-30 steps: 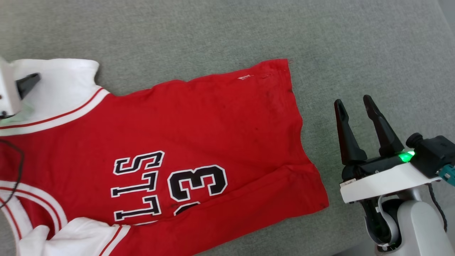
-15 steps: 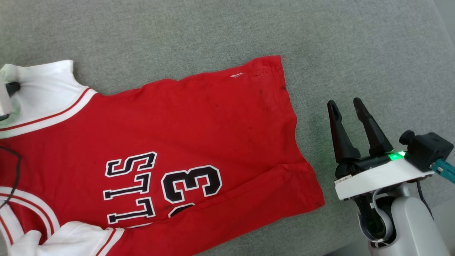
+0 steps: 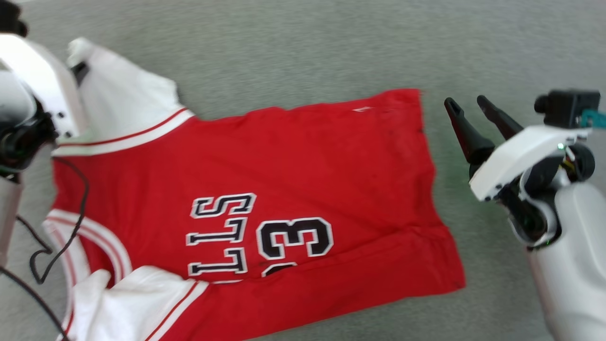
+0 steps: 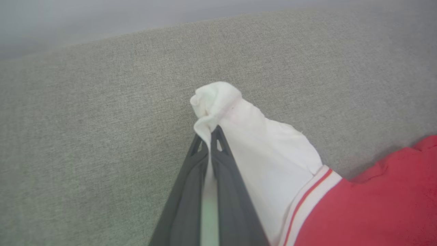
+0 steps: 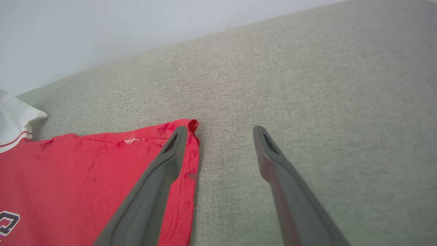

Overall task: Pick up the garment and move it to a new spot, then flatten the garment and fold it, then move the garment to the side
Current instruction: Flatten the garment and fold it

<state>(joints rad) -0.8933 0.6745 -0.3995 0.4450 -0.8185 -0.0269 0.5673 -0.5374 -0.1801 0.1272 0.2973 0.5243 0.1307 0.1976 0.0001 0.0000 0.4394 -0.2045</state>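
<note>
Flattening seems in hand: the left tool (image 4: 209, 132) pinches the white sleeve (image 3: 123, 94) at the head view's upper left, the garment (image 3: 293, 161) spread mid-frame, while the right tool (image 3: 465, 102), wide beside the hem (image 3: 426, 142), should next grip that corner.

Carrier: grey-green woven fabric surface (image 3: 293, 47), flat and padded-looking. In the right wrist view its far edge met a pale wall (image 5: 102, 30). One item lay on it: red basketball-style jersey with white short sleeves (image 3: 303, 161), chest side up and spread mostly flat, with a black white-outlined "3" and letters showing. The hem pointed to the surface's right side, the neck to its left. The near sleeve lay crumpled over the jersey's near left corner. The far sleeve was bunched up at its tip. A low crease ran along the near side by the hem. Bare fabric lay beyond the hem and on the far side.
</note>
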